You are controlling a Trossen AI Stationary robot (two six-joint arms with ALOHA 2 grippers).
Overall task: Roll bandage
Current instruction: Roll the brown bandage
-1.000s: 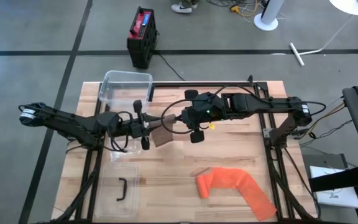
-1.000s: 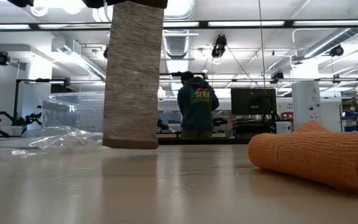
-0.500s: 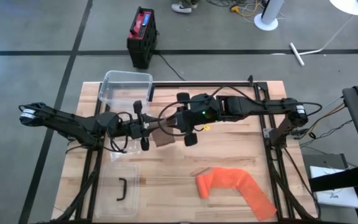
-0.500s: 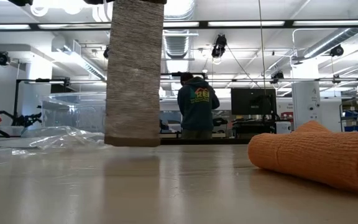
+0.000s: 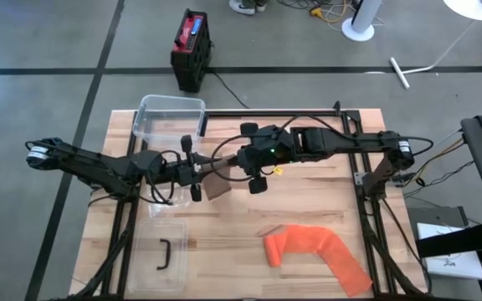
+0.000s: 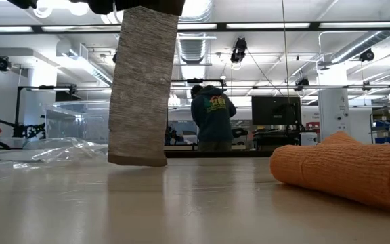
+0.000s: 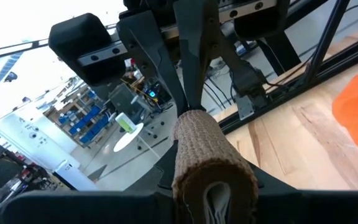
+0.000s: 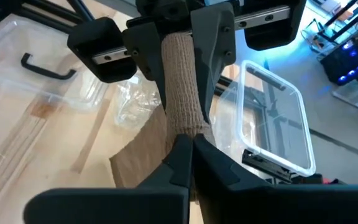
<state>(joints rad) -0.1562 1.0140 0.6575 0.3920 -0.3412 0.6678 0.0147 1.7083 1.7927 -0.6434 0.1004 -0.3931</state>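
A brown bandage is held above the table between my two grippers. Its rolled part [image 8: 182,81] lies level between them. Its loose tail [image 6: 141,88] hangs down, with the lower edge [image 6: 137,161] just at the tabletop. My left gripper [image 5: 197,173] is shut on one end of the roll and my right gripper [image 5: 239,164] is shut on the other end. An orange bandage [image 5: 316,251] lies loosely bunched on the table at the near right, and it also shows in the low view [image 6: 347,169]. My left gripper pinches the roll's left end [image 7: 209,177] between its two fingers, level, from the table's left, along the roll's axis. The roll is clear of the table, with its tail hanging slack below. My right gripper pinches the roll's right end [image 8: 188,127] between its two fingers [image 8: 213,162], slanting down, from the table's right, facing the left gripper. The roll lies level between both grippers.
A clear plastic container [image 5: 171,117] stands at the far left. Its lid, with a black handle [image 5: 164,253], lies at the near left. A crumpled clear bag [image 5: 161,194] lies under the left gripper. The black frame rails [image 5: 358,167] run along the table's sides.
My right gripper has moved a little toward the table's left, closer to my left gripper. The hanging tail has swung slightly, and its lower edge now sits tilted and a bit lower. Both grippers stay shut on the roll.
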